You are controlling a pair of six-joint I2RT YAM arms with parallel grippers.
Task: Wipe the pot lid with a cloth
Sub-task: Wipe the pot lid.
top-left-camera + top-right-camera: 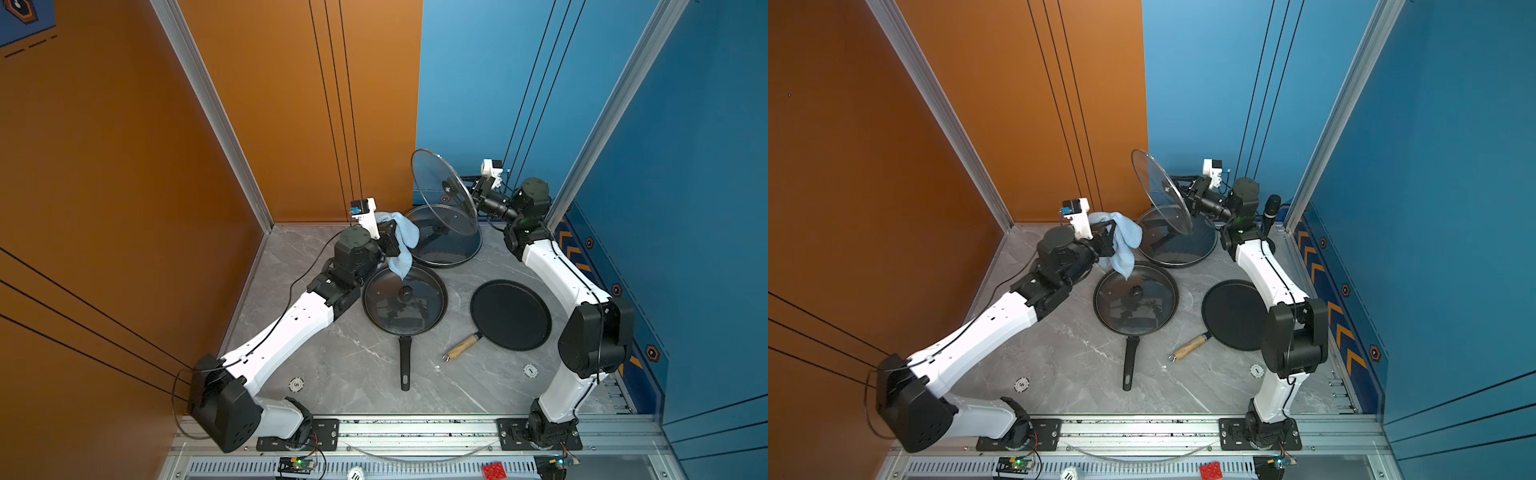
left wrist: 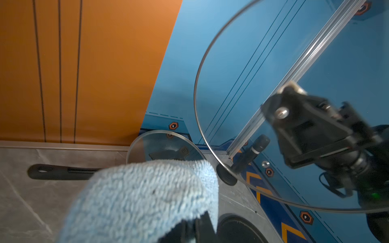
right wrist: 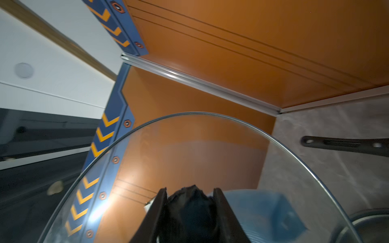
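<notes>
The pot lid point(image 1: 430, 174) point(image 1: 1152, 178) is a clear glass disc with a metal rim, held up on edge above the back of the table. My right gripper point(image 1: 455, 186) point(image 1: 1177, 192) point(image 3: 190, 199) is shut on its black knob point(image 3: 191, 212), and the glass point(image 3: 189, 151) fills the right wrist view. My left gripper point(image 1: 397, 239) point(image 1: 1115, 237) point(image 2: 195, 229) is shut on the light-blue cloth point(image 1: 401, 245) point(image 1: 1121, 245) point(image 2: 143, 199), which drapes over its fingers. The cloth hangs left of the lid point(image 2: 263, 73), apart from it.
A black frying pan point(image 1: 405, 361) with its own glass lid sits mid-table below the cloth. Another lidded pan point(image 1: 440, 249) stands at the back under the raised lid. A flat black pan point(image 1: 511, 313) with a wooden handle lies to the right. A microphone point(image 1: 1271, 212) stands at the back right.
</notes>
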